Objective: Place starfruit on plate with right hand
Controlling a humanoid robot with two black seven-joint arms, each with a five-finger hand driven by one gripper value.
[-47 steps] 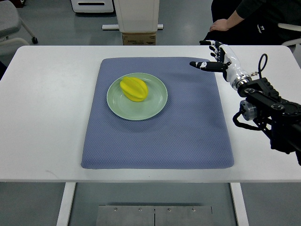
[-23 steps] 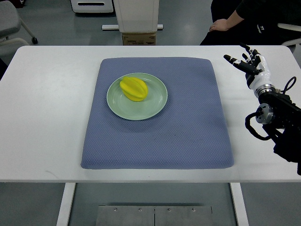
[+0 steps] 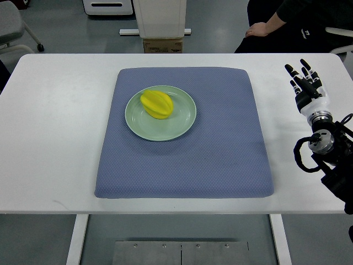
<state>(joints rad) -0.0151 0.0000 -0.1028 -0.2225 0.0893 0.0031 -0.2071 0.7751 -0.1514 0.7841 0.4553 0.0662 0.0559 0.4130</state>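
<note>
Starfruit on the plate, right hand drawn back.
Top view: the yellow starfruit (image 3: 157, 104) lies on the green plate (image 3: 183, 124) on the blue mat (image 3: 187, 165), unmoved. The right hand (image 3: 306, 85), fingers (image 3: 303, 73) spread and empty, has withdrawn from the mat's corner to the white table's (image 3: 55, 138) right edge.

A lab or office: white table (image 3: 55, 138) on grey floor, office chair (image 3: 14, 25), equipment base (image 3: 160, 19).
</note>
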